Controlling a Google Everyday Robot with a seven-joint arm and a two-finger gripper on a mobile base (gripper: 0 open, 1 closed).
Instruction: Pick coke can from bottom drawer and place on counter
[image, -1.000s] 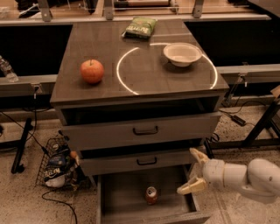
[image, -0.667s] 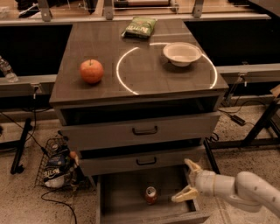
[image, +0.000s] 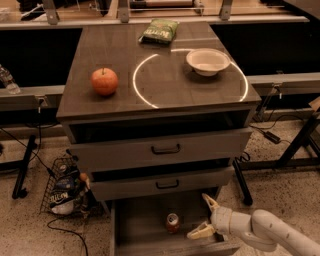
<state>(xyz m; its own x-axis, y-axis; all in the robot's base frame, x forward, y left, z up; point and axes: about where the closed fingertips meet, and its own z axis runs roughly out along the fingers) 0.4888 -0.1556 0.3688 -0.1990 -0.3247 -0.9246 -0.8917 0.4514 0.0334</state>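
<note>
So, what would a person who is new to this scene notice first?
The bright white ring on the counter stands out, with a red apple left of it. Below, the bottom drawer stands open with a coke can upright inside, and the gripper hovers open just right of the can.

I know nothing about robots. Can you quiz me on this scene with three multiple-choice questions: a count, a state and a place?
1. How many things rest on the dark grey-brown wood-grain counter?
A one
B five
C three

2. The cream two-finger gripper, low beside the small red-orange drink can, is:
A open
B shut on the can
C shut on nothing

3. Where is the can?
A on the counter
B in the open bottom wooden drawer
C in the gripper

Answers:
1 C: a round red apple, a white bowl and a green snack bag.
2 A: its fingers are spread, right of the can.
3 B: it stands on the drawer floor.
</note>
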